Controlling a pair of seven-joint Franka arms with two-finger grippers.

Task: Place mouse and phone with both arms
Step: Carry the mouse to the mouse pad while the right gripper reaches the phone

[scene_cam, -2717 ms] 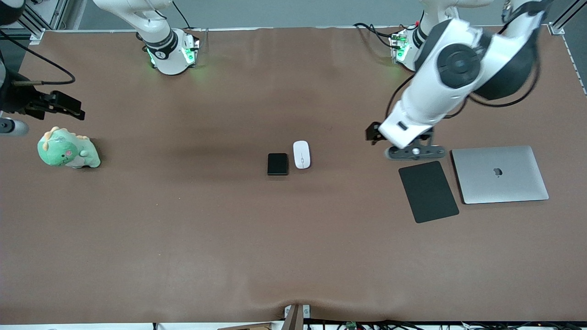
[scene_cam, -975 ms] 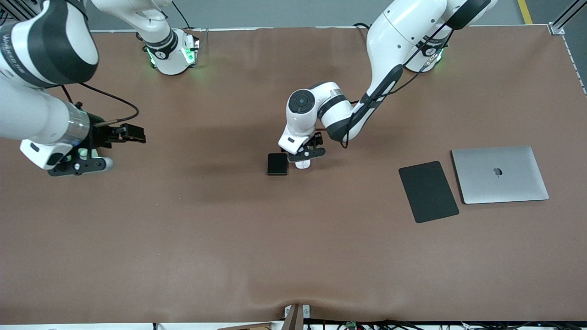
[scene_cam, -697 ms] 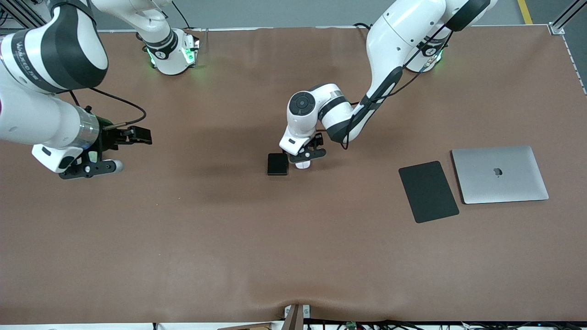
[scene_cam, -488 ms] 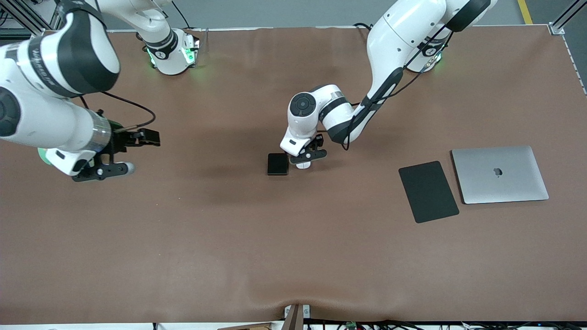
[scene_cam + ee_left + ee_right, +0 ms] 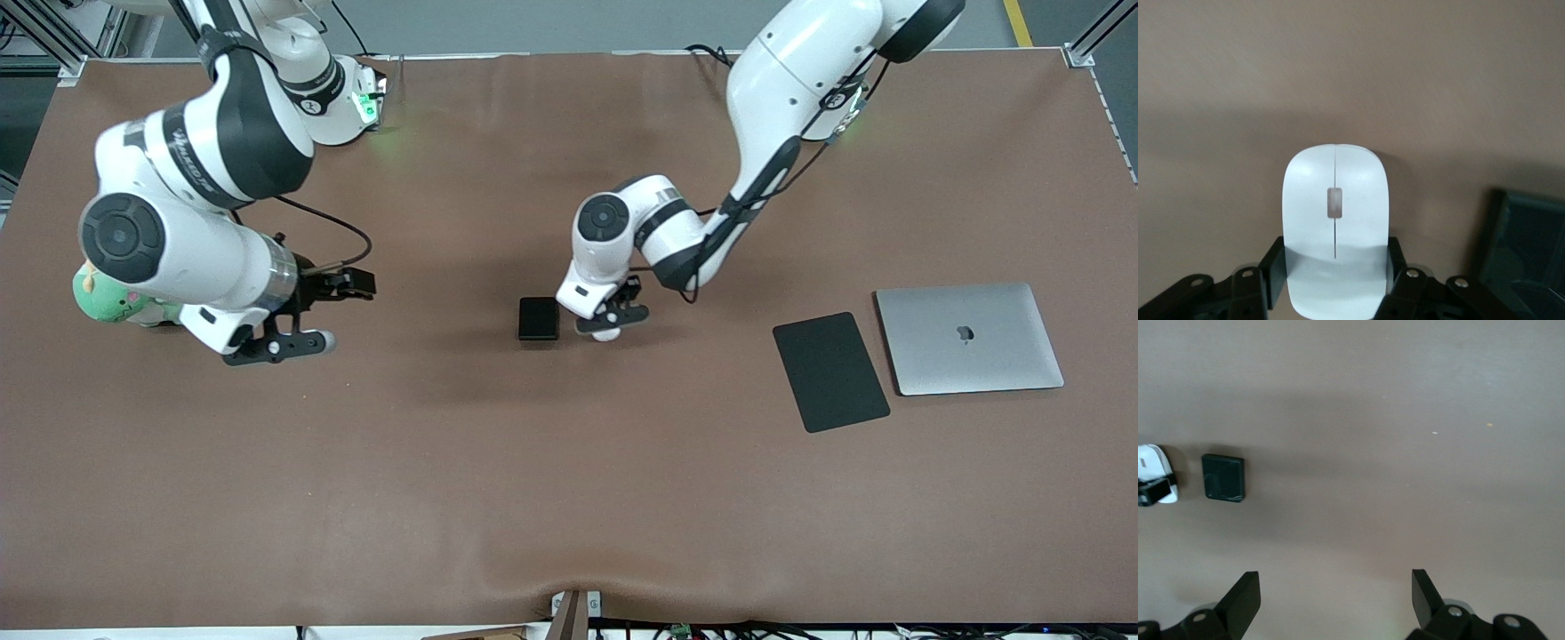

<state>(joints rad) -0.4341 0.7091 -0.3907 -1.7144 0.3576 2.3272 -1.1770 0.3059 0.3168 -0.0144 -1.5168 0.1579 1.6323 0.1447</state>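
Note:
The white mouse (image 5: pixel 1335 213) sits between the fingers (image 5: pixel 1273 273) of my left gripper (image 5: pixel 1335 270), which is shut on its sides. In the front view that gripper (image 5: pixel 610 320) covers most of the mouse (image 5: pixel 606 335), low over the table's middle. The black phone (image 5: pixel 539 318) lies flat on the table just beside the mouse, toward the right arm's end, and shows in both wrist views (image 5: pixel 1525 247) (image 5: pixel 1223 477). My right gripper (image 5: pixel 277 343) hangs open and empty (image 5: pixel 1335 593) above bare table, well short of the phone. It also sees the mouse (image 5: pixel 1153 465).
A black mouse pad (image 5: pixel 830 372) and a closed silver laptop (image 5: pixel 969 338) lie side by side toward the left arm's end. A green plush toy (image 5: pixel 105 302) sits at the right arm's end, partly hidden by that arm.
My left gripper closed on the mouse and shifted it slightly away from the phone. The right arm swung from the table's end toward the middle, passing over the plush toy.

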